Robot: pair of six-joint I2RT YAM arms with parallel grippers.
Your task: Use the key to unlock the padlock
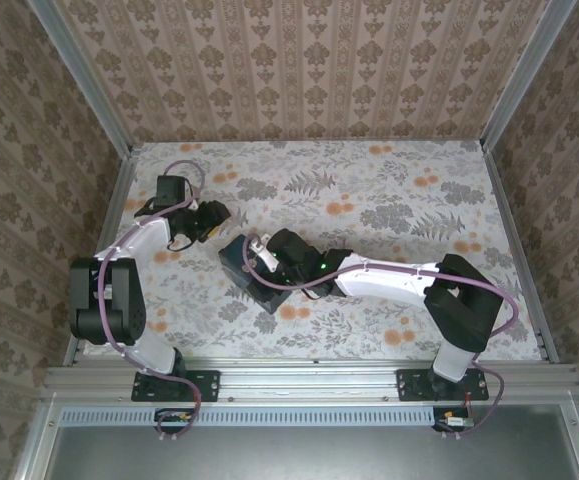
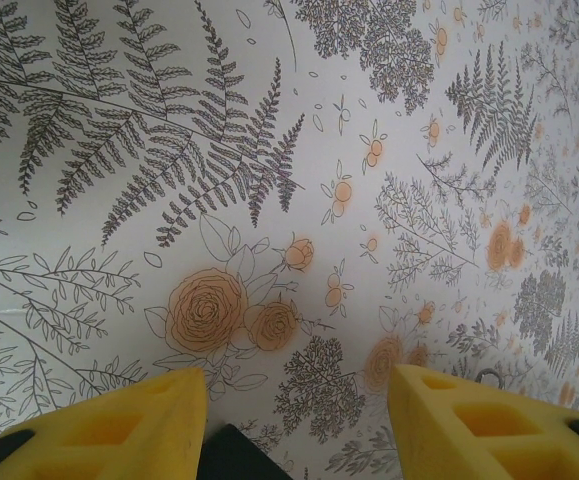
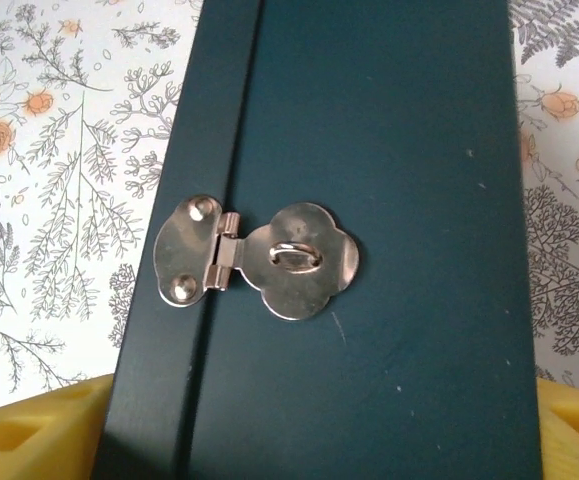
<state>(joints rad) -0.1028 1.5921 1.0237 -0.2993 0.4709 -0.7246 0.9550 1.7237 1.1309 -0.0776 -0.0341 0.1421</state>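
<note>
A dark blue box (image 3: 369, 130) lies between the yellow fingers (image 3: 29, 435) of my right gripper (image 3: 319, 410). One finger sits against each side of the box, with no gap showing. The box's brass hasp (image 3: 269, 258) is folded over its staple, and nothing hangs in the loop. From above, the right gripper (image 1: 257, 256) sits over the box (image 1: 264, 298) at the table's middle. My left gripper (image 2: 297, 378) hovers open over the flowered cloth with nothing between its fingers; in the top view it (image 1: 211, 220) is up and left of the box. The padlock and the key are not clearly in view.
A small grey metal loop (image 2: 489, 378) lies on the cloth beside the left gripper's right finger; I cannot tell what it is. Wallpapered walls and metal rails (image 1: 119, 200) enclose the table. Purple cables run along both arms.
</note>
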